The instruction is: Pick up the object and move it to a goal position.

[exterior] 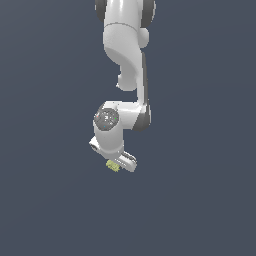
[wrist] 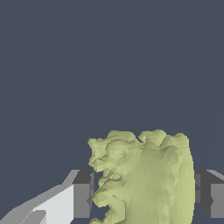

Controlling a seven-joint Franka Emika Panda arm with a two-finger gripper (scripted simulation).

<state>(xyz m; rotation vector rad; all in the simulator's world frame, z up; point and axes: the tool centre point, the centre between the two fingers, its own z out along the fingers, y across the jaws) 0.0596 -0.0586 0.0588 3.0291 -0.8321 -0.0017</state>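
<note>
The object (wrist: 144, 175) is a yellow-green, bumpy, mottled lump. In the wrist view it fills the space between my two dark fingertips (wrist: 83, 194), and both pads lie against its sides. My gripper (wrist: 145, 197) is shut on the object. In the exterior view the object (exterior: 112, 165) is a tiny lump poking out under the white gripper (exterior: 118, 163), at the lower end of the bent arm. The frames do not show whether the object rests on the ground or hangs above it.
The white arm (exterior: 127, 50) comes down from the top of the exterior view. A plain dark blue-grey surface (exterior: 200, 200) lies all around. No goal marker shows.
</note>
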